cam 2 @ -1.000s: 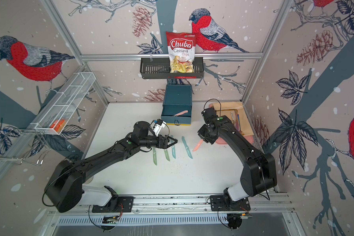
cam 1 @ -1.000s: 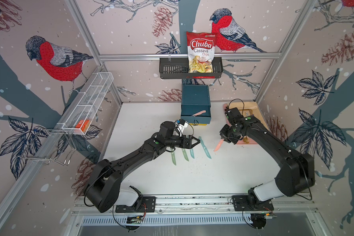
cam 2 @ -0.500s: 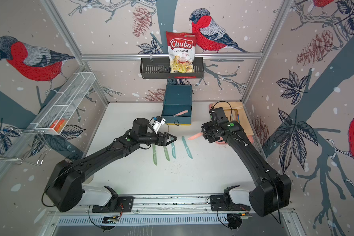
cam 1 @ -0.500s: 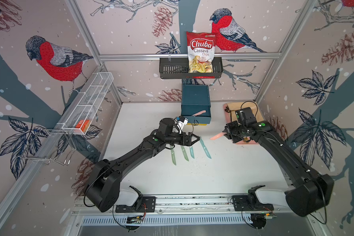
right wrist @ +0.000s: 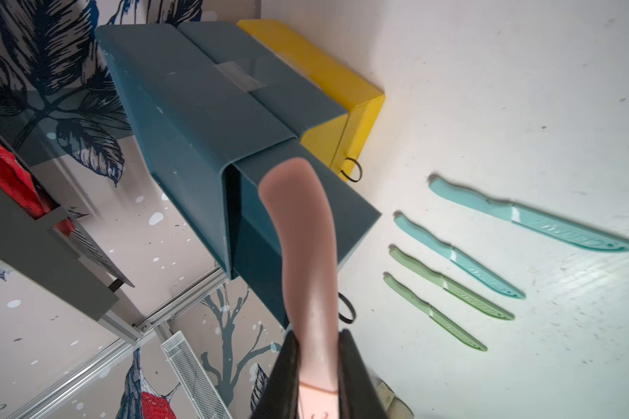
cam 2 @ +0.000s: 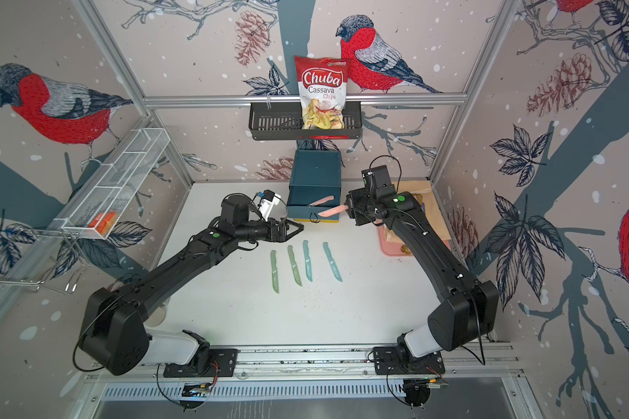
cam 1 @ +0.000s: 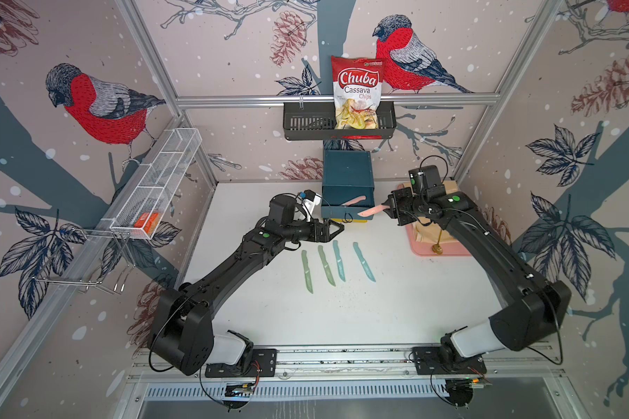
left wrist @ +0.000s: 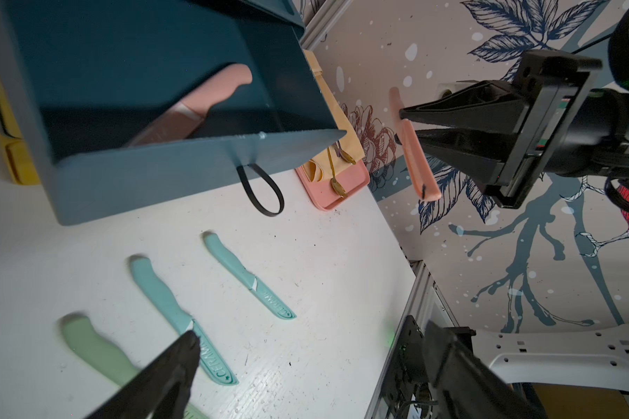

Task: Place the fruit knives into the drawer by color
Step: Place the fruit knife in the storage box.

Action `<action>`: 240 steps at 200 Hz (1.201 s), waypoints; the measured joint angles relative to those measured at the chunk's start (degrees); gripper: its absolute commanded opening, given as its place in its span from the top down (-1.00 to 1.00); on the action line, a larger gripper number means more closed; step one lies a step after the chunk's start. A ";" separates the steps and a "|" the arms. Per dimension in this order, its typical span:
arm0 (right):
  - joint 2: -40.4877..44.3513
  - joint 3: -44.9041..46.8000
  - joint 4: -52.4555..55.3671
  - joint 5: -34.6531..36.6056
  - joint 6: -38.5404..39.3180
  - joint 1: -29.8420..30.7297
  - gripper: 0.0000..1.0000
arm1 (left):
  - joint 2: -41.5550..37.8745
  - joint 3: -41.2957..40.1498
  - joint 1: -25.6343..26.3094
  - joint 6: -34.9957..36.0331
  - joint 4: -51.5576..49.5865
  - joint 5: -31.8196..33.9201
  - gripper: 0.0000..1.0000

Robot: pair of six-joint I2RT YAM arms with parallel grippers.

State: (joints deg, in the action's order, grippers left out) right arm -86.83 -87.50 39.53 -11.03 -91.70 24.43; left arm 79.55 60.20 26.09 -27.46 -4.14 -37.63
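Reading labels: the bag [cam 1: 356,96] in the black wall basket [cam 1: 305,123] says "Chuba Cassava Chips"; both teal-blue knives [left wrist: 249,281] on the worktop [left wrist: 324,254] are embossed "CERAMIC". The open teal top drawer [cam 1: 336,212] holds one salmon pink knife [cam 1: 353,200]. My right pincer [cam 1: 388,207] is clamped on the second pink knife [cam 1: 371,210] just beside that drawer. My left pincer [cam 1: 336,232], jaws apart and empty, hovers near the sage green knives [cam 1: 307,270].

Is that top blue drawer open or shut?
Open: the top drawer sticks out of the chest, and a pink knife lies inside it.
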 measured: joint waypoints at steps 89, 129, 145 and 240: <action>-10.62 -7.67 -9.88 0.17 -10.60 6.62 1.00 | -0.50 1.42 -3.54 2.05 -2.89 -1.84 -0.96; -11.87 -7.04 -13.20 -0.04 -11.93 6.64 0.41 | -1.03 1.20 -4.55 2.38 -2.95 -2.43 -0.95; -11.89 -6.99 -14.32 -0.02 -12.07 6.38 0.31 | -1.09 1.01 -4.68 2.40 -2.97 -2.47 -0.95; -10.71 -4.96 -21.51 -1.09 -6.75 5.55 0.91 | 1.18 5.44 -5.84 2.25 -3.82 -1.84 -0.95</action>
State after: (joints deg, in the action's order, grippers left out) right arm -97.54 -92.47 18.02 -12.12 -98.45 29.98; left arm 80.73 65.65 20.25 -25.21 -7.97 -39.46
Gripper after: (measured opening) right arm 0.118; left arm 0.975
